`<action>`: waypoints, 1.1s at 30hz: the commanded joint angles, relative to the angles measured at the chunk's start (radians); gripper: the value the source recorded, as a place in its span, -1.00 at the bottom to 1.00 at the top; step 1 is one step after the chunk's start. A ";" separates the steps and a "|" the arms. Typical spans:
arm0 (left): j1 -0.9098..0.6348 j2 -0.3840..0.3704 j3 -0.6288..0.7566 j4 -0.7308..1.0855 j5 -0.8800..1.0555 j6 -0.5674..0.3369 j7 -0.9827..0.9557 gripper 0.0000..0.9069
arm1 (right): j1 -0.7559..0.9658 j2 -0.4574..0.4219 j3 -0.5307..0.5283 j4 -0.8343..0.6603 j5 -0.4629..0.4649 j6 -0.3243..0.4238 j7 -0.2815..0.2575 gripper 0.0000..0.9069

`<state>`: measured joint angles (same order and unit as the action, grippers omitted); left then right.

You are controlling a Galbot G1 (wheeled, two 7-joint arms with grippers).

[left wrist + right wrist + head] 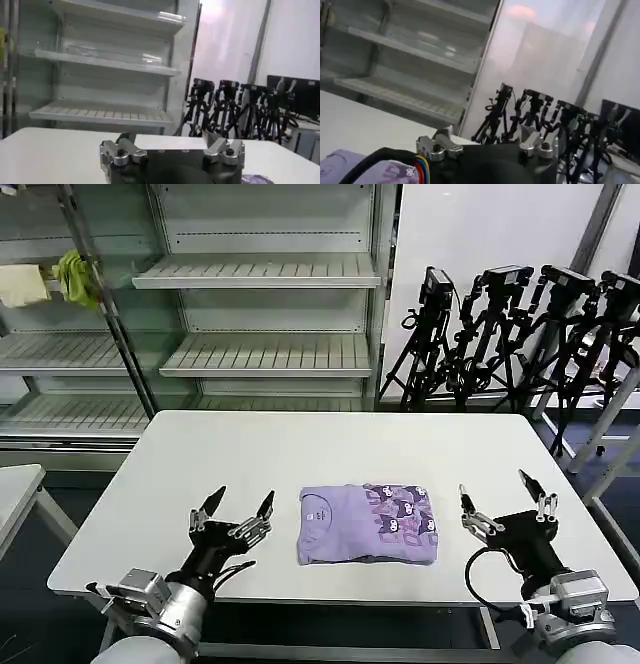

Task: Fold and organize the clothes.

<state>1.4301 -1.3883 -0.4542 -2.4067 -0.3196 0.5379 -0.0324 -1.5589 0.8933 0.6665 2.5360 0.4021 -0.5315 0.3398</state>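
Observation:
The lavender T-shirt [367, 524] lies folded into a neat rectangle near the front middle of the white table [300, 449], its darker purple print showing on the right half. A corner of it shows in the right wrist view [350, 167] and a sliver in the left wrist view [257, 179]. My left gripper [238, 502] hovers open just left of the shirt, with nothing between its fingers. To the shirt's right, my right gripper [494, 489] also stands open and holds nothing. In the wrist views both grippers [170, 137] [485, 132] point toward the far shelves.
Empty white shelving [265, 279] stands behind the table. A yellow-green cloth [76, 276] and a pale cream cloth [20, 284] hang on the left rack. Several black tripods [510, 334] crowd the back right. A second table's corner [15, 484] sits at the left.

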 commanded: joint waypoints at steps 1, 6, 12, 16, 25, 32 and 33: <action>0.001 0.002 0.001 -0.002 -0.002 0.000 -0.001 1.00 | -0.001 -0.001 0.007 -0.004 0.028 0.005 -0.013 1.00; 0.001 0.003 0.001 -0.003 -0.004 0.001 -0.003 1.00 | 0.001 0.000 0.011 -0.014 0.046 0.002 -0.015 1.00; 0.000 0.002 0.000 -0.005 -0.009 0.003 -0.005 1.00 | -0.007 0.004 0.014 -0.011 0.083 -0.009 -0.012 1.00; 0.000 0.002 -0.002 -0.007 -0.012 0.003 -0.007 1.00 | -0.010 0.003 0.019 -0.009 0.101 -0.013 -0.012 1.00; -0.006 -0.009 0.000 -0.006 -0.021 -0.002 -0.017 1.00 | -0.009 -0.003 0.027 -0.018 0.123 -0.018 -0.017 1.00; -0.008 -0.010 -0.007 -0.011 -0.024 -0.002 -0.016 1.00 | -0.004 -0.002 0.015 -0.026 0.086 -0.013 -0.030 1.00; -0.008 -0.010 -0.007 -0.011 -0.024 -0.002 -0.016 1.00 | -0.004 -0.001 0.013 -0.026 0.085 -0.012 -0.029 1.00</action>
<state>1.4216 -1.3976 -0.4602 -2.4164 -0.3422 0.5376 -0.0477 -1.5632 0.8906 0.6833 2.5126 0.4968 -0.5452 0.3181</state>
